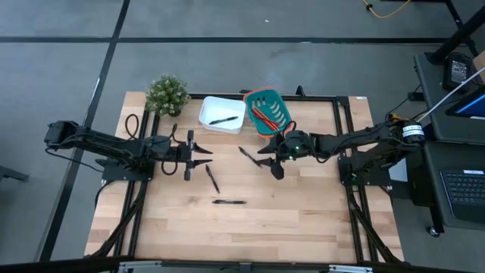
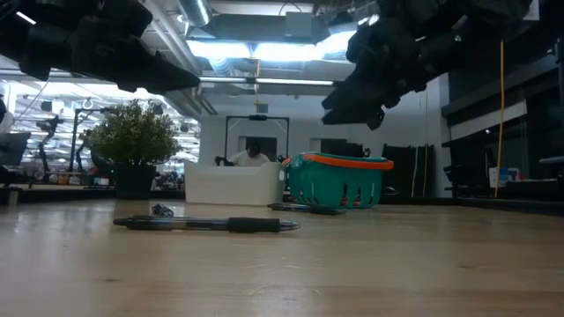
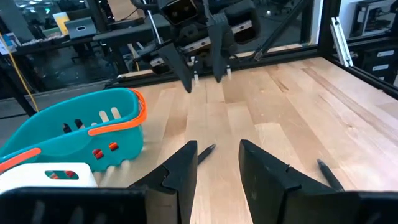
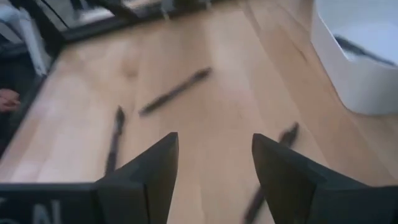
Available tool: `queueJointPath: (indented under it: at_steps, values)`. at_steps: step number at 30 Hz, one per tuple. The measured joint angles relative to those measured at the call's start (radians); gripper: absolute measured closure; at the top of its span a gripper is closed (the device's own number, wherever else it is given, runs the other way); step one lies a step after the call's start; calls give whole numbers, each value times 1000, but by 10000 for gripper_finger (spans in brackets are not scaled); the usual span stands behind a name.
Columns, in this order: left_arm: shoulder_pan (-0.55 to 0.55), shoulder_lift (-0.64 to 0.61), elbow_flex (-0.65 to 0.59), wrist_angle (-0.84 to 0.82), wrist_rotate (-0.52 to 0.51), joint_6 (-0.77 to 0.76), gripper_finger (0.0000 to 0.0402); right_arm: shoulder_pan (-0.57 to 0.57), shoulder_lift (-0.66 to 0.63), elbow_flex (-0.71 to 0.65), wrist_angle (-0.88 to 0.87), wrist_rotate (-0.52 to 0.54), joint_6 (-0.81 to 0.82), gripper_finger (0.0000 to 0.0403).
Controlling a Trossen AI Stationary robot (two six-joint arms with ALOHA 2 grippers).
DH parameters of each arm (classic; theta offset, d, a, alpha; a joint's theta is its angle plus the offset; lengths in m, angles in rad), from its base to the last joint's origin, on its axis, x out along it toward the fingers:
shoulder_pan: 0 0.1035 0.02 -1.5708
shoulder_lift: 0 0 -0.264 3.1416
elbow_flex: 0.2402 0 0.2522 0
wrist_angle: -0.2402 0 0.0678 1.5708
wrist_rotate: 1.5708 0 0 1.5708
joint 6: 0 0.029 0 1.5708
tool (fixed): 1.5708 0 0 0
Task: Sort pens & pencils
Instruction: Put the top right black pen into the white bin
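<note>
Three thin black pens (image 1: pixel 228 202) lie loose on the pale wooden table (image 1: pixel 303 227); left gripper (image 1: pixel 203 156) and right gripper (image 1: pixel 267 167) hover above them, fingers spread, holding nothing.

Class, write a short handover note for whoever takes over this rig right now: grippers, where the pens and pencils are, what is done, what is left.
Left gripper: open, empty, above the table left of centre.
Right gripper: open, empty, near the table's middle.
Done: one pen lies in the white bin; the pencils lie in the teal basket.
Left: three pens loose on the table, one by the right gripper, one slanted at centre, one nearer the front edge. They probably go to the white bin.
</note>
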Motion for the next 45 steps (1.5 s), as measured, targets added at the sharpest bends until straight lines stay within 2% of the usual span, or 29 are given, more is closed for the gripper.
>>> queueJointPath:
  at_steps: [6, 9, 12, 20, 28, 45]
  values:
    - [0, 0, 0, -2, 0, 0, 289, -18, 25, 164, -331, 76, -39, 198]
    - [1, 0, 0, -4, 0, 0, 289, -30, 86, 255, -505, 78, -44, 198]
    - [5, 0, 0, -7, 0, 0, 289, -40, 158, 332, -596, 78, -54, 198]
    - [11, 0, 0, -37, -11, 0, 289, -58, 370, 534, -739, -8, -107, 198]
    - [11, 0, 0, -50, -12, -1, 289, -75, 535, 693, -884, -8, -138, 198]
    - [11, 0, 0, -52, -12, 0, 289, -81, 585, 724, -915, -6, -106, 198]
